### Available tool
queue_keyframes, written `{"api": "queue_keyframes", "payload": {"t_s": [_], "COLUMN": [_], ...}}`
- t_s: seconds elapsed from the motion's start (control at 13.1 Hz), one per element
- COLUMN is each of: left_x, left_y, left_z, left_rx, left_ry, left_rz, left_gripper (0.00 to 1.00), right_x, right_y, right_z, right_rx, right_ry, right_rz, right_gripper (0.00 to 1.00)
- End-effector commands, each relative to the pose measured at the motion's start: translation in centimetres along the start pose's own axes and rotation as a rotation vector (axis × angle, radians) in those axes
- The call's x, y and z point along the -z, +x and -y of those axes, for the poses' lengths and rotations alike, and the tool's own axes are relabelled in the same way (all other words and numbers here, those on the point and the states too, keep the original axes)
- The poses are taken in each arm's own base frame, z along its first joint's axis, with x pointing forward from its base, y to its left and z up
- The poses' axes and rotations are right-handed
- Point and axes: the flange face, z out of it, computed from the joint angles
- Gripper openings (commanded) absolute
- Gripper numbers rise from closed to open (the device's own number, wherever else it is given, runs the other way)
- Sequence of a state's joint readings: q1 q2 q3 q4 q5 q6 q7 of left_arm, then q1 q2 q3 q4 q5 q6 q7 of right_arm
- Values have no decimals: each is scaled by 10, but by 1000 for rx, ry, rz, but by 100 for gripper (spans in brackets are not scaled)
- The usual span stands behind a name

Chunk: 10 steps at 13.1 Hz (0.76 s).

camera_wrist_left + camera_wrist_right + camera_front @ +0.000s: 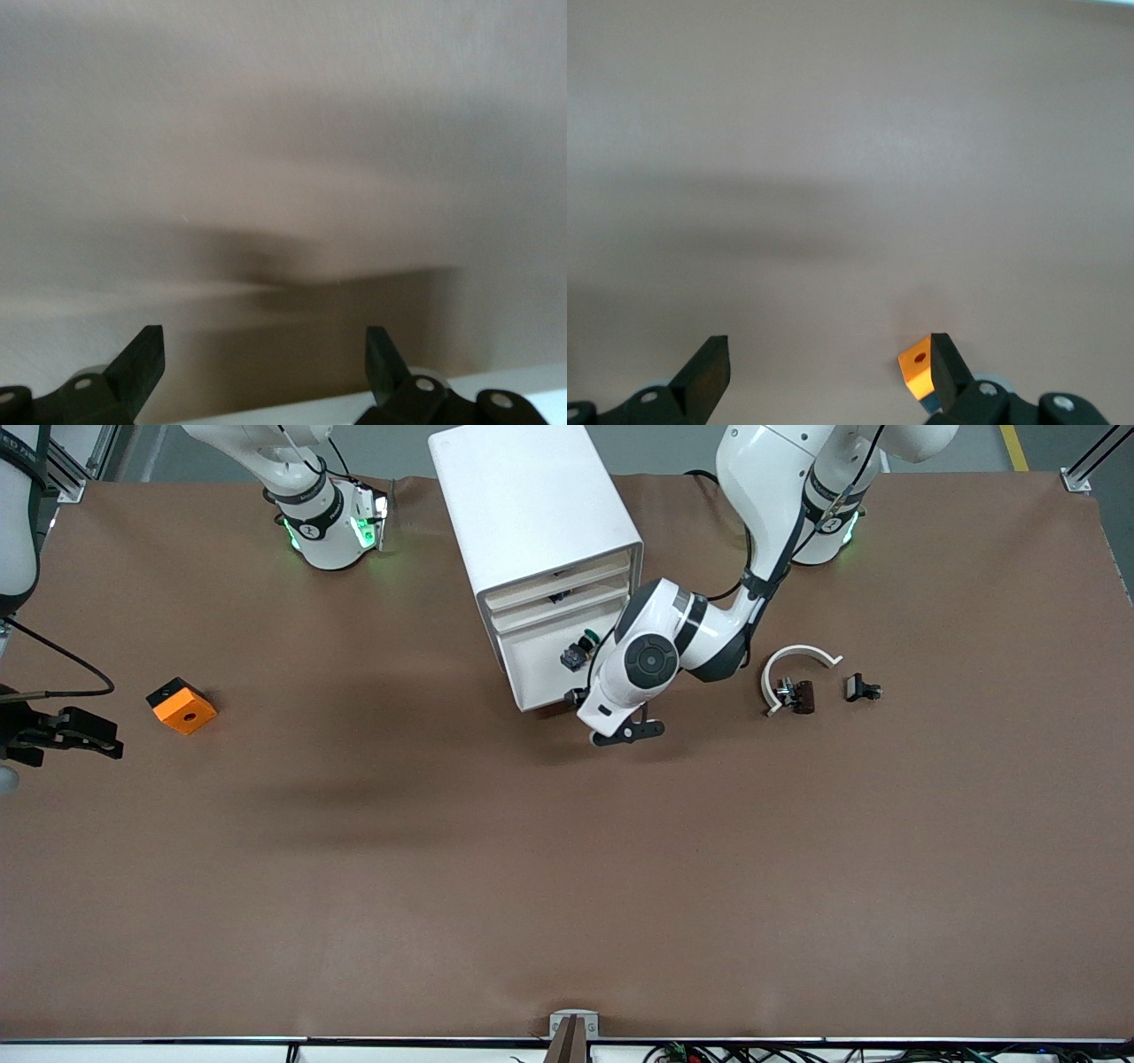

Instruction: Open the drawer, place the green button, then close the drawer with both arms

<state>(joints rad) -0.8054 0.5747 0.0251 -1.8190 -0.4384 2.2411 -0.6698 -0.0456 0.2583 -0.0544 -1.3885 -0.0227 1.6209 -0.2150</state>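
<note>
Cabinet: a white boxy cabinet (540,540) of three stacked drawers stands on the brown table mat (567,868), midway between my two bases, its drawer fronts facing the front camera.

Drawer: the lowest one, a wide shallow white drawer with a pale beige front edge (545,669), is pulled out toward the front camera, its tray open to view.

Button: the tiny push-button switch with a round green cap on a black-and-blue body (578,650) lies inside that open drawer, at the end toward my left arm.

Left gripper: my black two-finger left gripper (580,695) hangs low at the open drawer's front corner, toward my left arm's end, with the white wrist above it. In the left wrist view the left gripper (265,354) has its fingers spread wide with nothing between them; a white edge shows just under them.

Right gripper: my black right gripper (75,735) waits over the mat at the right arm's end of the table, well apart from the cabinet. In the right wrist view the right gripper (830,359) is spread wide and empty.

Orange cube: an orange plastic cube with a hole in its top (181,705) sits on the mat near my right gripper; one finger partly covers it in the right wrist view (915,370).

Other parts: a white curved plastic piece (791,664), a dark brown clip (800,695) beside it and a small black clip (861,687) lie on the mat toward my left arm's end.
</note>
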Motion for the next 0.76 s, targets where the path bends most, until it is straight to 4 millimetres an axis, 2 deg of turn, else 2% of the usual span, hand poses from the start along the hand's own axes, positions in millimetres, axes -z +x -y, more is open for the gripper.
{"api": "queue_keyframes", "payload": {"t_s": [0.0,0.08,0.15,0.3,0.53,0.69], "left_x": [-11,-14,-17,-23,-29,-32], "left_y": [-34,-43,-52,-66,-85,-94], "left_z": [-15,-19,-25,-32,-42,-46], "left_rx": [2,11,6,0,40,53], "left_ry": [3,3,4,6,11,13], "left_rz": [32,41,51,67,87,96], "left_gripper": [100,100,100,100,100,100], "right_x": [4,4,18,37,62,82], "right_y": [-9,-7,-13,-32,-75,-94], "right_z": [14,32,34,33,26,24], "right_rx": [40,59,43,34,12,14], "right_ry": [30,14,11,16,19,17], "right_rz": [64,75,51,38,16,1], "right_gripper": [100,100,100,100,100,100]}}
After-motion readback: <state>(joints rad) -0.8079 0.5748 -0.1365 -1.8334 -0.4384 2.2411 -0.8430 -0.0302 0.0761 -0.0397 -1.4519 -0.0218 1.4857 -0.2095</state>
